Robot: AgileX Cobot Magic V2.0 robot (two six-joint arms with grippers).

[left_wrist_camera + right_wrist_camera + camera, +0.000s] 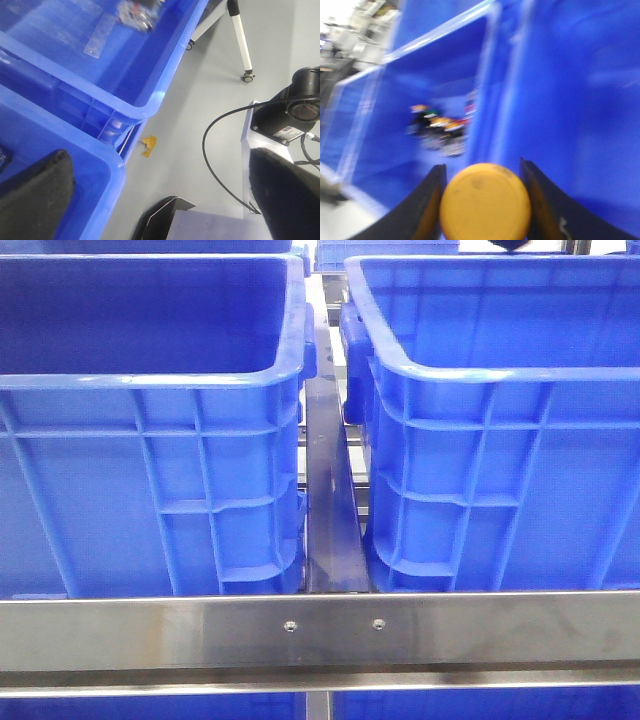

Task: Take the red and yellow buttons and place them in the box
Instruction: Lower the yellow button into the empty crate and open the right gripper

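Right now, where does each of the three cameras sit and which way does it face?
Front view: low behind a steel rail, facing forward at two blue crates; only the right gripper's tip shows at the top edge.
Left wrist view: on the left arm, looking down past crate rims to the floor; left end effector open, empty.
Right wrist view: on the right arm, blurred, facing into a crate; right end effector holds the yellow button.
Shared: blue crates appear in all three.
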